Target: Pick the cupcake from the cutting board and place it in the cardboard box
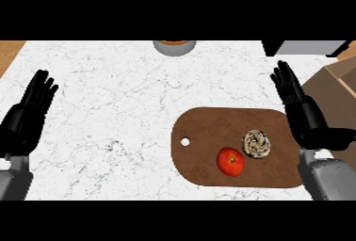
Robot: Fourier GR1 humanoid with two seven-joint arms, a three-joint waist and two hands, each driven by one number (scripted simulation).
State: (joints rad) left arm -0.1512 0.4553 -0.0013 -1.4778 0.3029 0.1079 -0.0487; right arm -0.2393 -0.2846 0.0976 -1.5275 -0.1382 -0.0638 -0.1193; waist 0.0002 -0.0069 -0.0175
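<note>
I am seeing the cupcake [256, 143] sitting on the board [208, 127], toward its right side, with a tomato [231, 161] just beside it, lower left. My right hand [306, 115] is hanging open, fingers straight, along the board's right edge, near the cupcake but not touching it. The box [344, 108] is showing at the right edge, beyond that hand. My left hand [28, 115] is resting open at far left.

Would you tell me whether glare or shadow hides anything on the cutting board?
Head view: light falls evenly on the counter, with no glare or heavy shadow on the cutting board; the cupcake and tomato show plainly; only the right hand covers the board's right edge, and the frame crops the cardboard box.
</note>
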